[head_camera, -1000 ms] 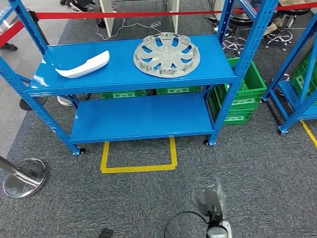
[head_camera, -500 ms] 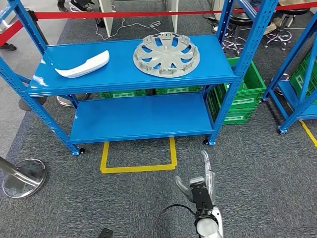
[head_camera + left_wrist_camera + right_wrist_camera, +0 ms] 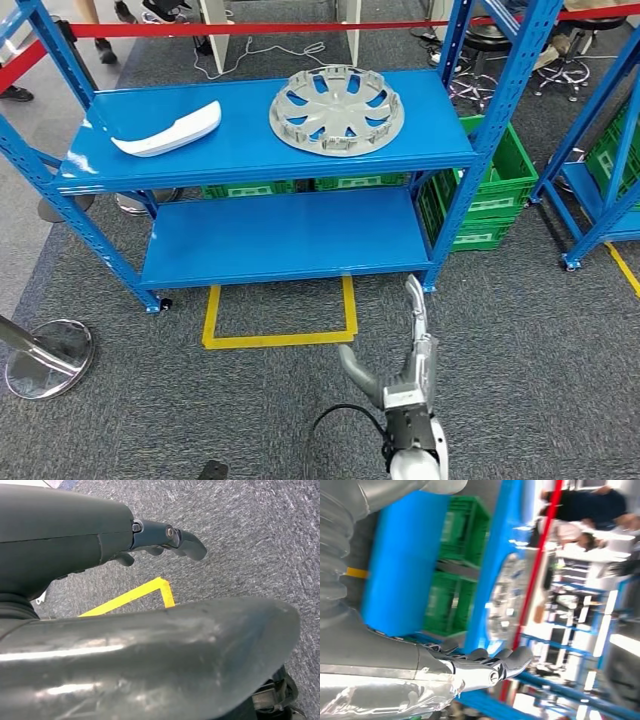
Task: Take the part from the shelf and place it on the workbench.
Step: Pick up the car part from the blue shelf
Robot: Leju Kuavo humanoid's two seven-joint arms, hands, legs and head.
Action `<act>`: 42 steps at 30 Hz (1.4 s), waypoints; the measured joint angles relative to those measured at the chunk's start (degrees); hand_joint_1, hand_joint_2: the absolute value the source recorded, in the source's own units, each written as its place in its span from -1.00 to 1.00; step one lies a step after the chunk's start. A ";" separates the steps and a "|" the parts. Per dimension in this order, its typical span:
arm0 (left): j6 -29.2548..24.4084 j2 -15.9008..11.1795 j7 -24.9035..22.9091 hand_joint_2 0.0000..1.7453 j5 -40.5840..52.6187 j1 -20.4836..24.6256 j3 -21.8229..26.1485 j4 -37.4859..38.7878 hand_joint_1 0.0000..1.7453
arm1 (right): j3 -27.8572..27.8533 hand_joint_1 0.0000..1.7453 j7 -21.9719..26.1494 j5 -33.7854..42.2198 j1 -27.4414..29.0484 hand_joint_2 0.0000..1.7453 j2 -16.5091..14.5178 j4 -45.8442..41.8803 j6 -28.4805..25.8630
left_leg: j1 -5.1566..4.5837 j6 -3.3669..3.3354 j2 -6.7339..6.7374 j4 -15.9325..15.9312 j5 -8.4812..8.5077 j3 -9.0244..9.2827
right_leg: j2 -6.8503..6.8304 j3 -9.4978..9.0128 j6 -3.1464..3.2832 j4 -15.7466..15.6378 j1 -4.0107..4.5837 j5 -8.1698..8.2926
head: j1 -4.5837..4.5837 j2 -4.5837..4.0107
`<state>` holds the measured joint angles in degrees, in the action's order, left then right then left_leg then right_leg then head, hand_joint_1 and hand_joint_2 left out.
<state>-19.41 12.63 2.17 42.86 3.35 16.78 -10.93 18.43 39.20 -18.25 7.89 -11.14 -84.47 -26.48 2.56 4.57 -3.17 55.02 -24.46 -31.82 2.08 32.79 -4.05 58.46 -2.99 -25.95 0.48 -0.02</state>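
The right hand (image 3: 404,375) rises from 6 o'clock in the head view, low over the grey carpet (image 3: 528,380). Its silver fingers (image 3: 416,305) stretch straight toward 12 o'clock, and the thumb (image 3: 355,368) splays out toward 10 o'clock. The fingers are together and hold nothing. A black cable (image 3: 332,425) loops beside the wrist. In the right wrist view the same hand (image 3: 478,667) shows glossy metal fingers laid side by side, extended toward the rack.

The left hand (image 3: 158,537) appears in its wrist view as a dark smooth shell with dark fingers slightly bent over the carpet; nothing lies in them, but how far apart they are I cannot tell.

The hubcap (image 3: 336,109), a round grey plastic disc with curved spoke openings and a notched rim, lies flat on the top shelf (image 3: 249,140) of the blue steel rack, at 12 o'clock from the right hand and well apart from it. A white curved trim piece (image 3: 167,132) lies at 9 o'clock from the hubcap on the same shelf. Green lattice crates (image 3: 494,190) stand behind the rack's right post. A yellow tape outline (image 3: 279,340) marks the carpet below the lower shelf.
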 joint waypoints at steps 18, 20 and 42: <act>0.19 0.32 -0.01 -1.00 0.81 -0.04 0.93 -0.04 -1.00 | 7.53 -1.00 0.18 -0.87 0.92 1.00 4.29 -5.19 -2.92 | -0.57 -2.35 0.74 -0.61 -0.02 0.78 | -1.40 2.55 -0.74 4.29 0.75 -0.65 | 0.62 0.00; 0.22 0.32 -0.01 -1.00 0.86 -0.02 0.93 -0.04 -1.00 | 7.73 -1.00 0.16 -0.87 0.99 1.00 4.36 -5.39 -2.99 | -0.76 -1.58 0.68 0.17 -0.54 0.57 | -1.15 0.60 -0.02 0.56 0.82 0.32 | 0.52 0.00; 0.46 0.57 -0.01 -1.00 1.21 0.18 0.94 -0.04 -1.00 | 9.21 -1.00 -0.07 -0.75 1.16 0.50 5.25 -7.15 -3.78 | -1.42 -3.90 2.70 1.87 -0.77 -1.10 | -1.99 4.43 0.20 8.16 1.75 -4.44 | 0.50 0.00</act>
<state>-18.95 13.20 2.16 44.07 3.53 17.72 -10.97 27.64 39.13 -19.00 9.05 -5.88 -91.62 -30.27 1.14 0.68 -0.46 56.89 -25.22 -32.92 0.09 37.23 -3.86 66.61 -1.24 -30.39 0.98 -0.02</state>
